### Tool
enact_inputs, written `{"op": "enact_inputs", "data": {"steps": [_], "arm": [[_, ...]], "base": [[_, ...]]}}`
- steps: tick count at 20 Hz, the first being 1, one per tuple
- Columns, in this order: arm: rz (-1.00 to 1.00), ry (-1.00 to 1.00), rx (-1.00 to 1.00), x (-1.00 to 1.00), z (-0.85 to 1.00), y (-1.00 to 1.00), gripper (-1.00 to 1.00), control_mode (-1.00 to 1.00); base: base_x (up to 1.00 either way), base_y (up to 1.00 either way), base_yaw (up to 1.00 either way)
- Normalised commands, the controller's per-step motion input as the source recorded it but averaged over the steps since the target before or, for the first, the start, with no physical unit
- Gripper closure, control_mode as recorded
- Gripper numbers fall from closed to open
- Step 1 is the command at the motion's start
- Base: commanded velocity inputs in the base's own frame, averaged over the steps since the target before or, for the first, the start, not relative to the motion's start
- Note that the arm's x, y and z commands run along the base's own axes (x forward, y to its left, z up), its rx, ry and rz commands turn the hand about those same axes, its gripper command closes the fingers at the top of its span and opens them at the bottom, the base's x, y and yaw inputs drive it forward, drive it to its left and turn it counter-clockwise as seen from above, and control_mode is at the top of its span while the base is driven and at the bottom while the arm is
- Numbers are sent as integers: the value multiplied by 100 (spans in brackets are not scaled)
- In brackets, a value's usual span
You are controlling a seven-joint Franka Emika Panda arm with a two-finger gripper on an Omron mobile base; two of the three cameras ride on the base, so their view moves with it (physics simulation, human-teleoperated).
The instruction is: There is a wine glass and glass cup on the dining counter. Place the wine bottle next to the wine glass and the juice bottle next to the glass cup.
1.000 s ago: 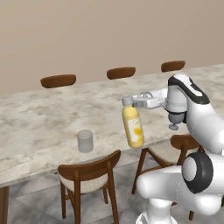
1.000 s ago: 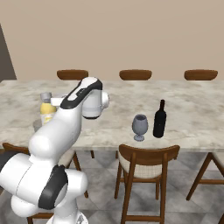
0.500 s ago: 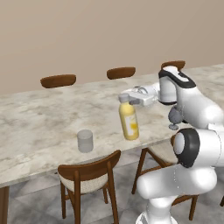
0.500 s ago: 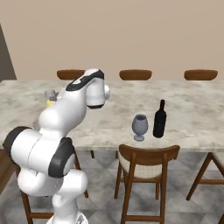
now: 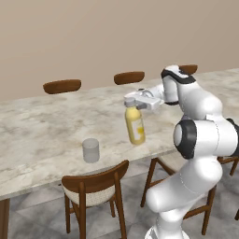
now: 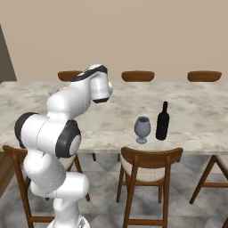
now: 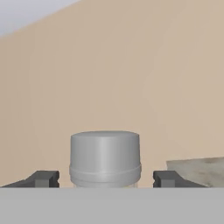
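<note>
Both base cameras overlook the dining counter (image 5: 42,135) from behind.

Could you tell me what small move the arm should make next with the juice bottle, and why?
Probably bring the bottle a little further left towards the glass cup and set it upright on the counter. The juice bottle hangs slightly tilted above the dining counter, near the glass cup, and the hand view shows gaps between the fingers and the cap, but it is still held below the cap.

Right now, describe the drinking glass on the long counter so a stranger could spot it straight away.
Find the long marbled counter with wooden chairs along it. Near its front edge, left of the yellow juice bottle, stands the glass cup. It is the short, straight-sided grey tumbler with no stem, unlike the wine glass beside the dark bottle.
</note>
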Motion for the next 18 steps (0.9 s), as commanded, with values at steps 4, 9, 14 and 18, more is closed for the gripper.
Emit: {"op": "enact_inputs", "data": {"steps": [4, 9, 14, 18], "arm": [[13, -10, 3, 20, -18, 9, 100, -100], [14, -15, 5, 5, -27, 10, 100, -100], [11, -17, 8, 0, -21, 6, 100, -100], [4, -9, 4, 10, -16, 9, 100, -100]], "base": [[0, 0, 0], [0, 0, 0], [0, 0, 0], [0, 0, 0]]}}
